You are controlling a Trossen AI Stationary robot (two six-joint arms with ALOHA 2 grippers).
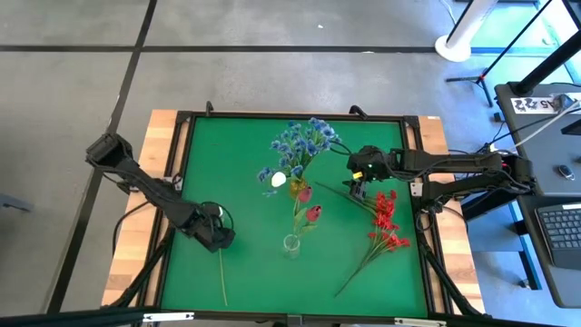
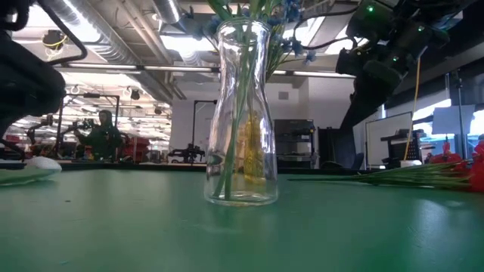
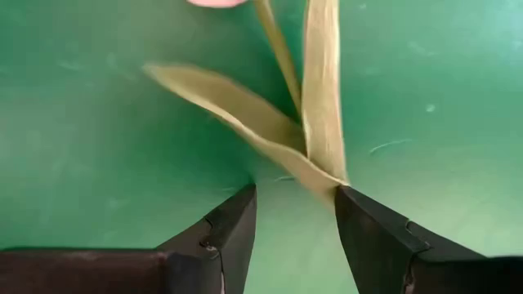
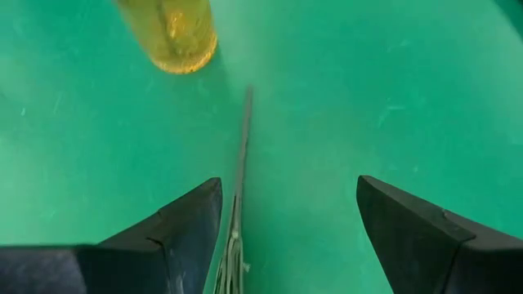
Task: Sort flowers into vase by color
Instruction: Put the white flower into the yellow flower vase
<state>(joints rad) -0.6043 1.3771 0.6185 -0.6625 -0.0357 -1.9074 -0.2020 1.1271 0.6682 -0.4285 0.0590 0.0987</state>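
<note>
Green mat (image 1: 236, 163): spread right gripper (image 1: 357, 188) hovers over red sprays' (image 1: 386, 222) stems, which run toward ten o'clock; spread left gripper (image 1: 218, 238) straddles another stem (image 1: 222, 277).

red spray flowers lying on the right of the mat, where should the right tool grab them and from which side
Grip the red sprays on their bare green stems, not the blossoms. The stems lie flat on the mat, one spray's toward the back left, the other's toward the front left, so they are probably best taken from straight above with the fingers across one stem. The right tool is open, beside the blossom end.
</note>
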